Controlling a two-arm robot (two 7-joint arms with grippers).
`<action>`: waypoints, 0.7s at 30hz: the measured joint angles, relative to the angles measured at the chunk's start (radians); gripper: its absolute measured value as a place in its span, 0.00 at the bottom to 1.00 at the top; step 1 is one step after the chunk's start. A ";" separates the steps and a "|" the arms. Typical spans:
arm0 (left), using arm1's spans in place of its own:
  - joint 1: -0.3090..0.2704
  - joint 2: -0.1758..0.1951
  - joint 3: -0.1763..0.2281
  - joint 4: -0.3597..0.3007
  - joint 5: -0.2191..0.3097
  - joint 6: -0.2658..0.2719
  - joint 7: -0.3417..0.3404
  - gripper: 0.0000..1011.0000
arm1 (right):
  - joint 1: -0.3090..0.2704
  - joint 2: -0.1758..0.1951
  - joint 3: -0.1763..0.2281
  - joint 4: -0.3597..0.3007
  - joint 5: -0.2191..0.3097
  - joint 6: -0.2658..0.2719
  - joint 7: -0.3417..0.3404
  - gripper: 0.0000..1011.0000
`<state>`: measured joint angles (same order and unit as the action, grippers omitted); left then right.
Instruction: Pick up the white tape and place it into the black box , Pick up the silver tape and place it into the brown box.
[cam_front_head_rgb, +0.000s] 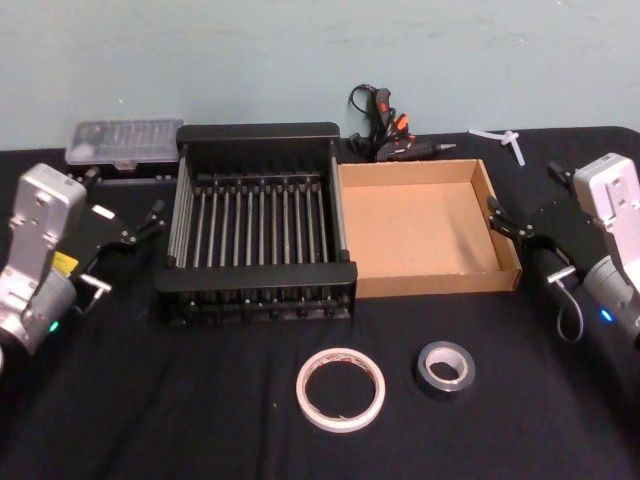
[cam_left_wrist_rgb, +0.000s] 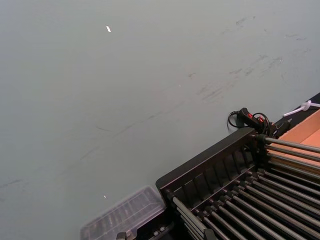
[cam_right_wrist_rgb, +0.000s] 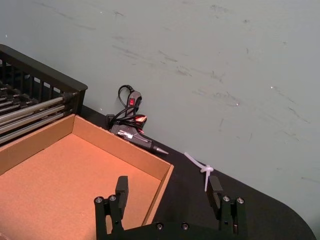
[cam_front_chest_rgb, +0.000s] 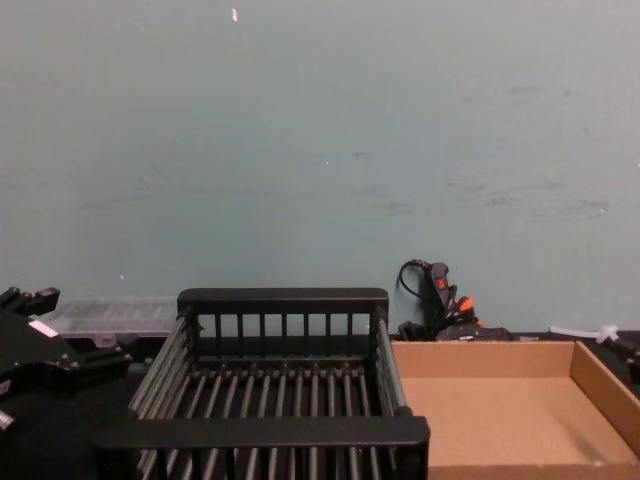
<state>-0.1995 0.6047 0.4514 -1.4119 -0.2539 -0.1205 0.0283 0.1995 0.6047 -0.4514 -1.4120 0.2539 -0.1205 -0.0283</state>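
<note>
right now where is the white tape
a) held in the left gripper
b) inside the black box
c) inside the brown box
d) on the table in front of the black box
d: in the head view the white tape lies flat on the black table, nearer the robot than the black box, with the silver tape beside it on its right.

scuffed pale green wall (cam_front_chest_rgb: 320, 130), black cloth-covered table (cam_front_head_rgb: 150, 400) against it
</note>
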 joint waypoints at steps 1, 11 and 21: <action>0.000 0.000 0.000 0.000 0.000 0.000 0.000 0.99 | 0.000 0.000 0.000 0.000 0.000 0.000 0.000 0.99; 0.000 0.000 0.000 0.000 0.000 0.000 0.000 0.99 | 0.000 0.000 0.000 0.000 0.000 0.000 0.000 0.99; 0.000 0.000 0.000 0.000 0.000 0.000 0.000 0.99 | 0.000 0.000 0.000 0.000 0.000 0.000 0.000 0.99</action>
<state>-0.1995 0.6046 0.4514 -1.4119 -0.2539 -0.1205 0.0283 0.1995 0.6047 -0.4514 -1.4120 0.2539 -0.1205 -0.0283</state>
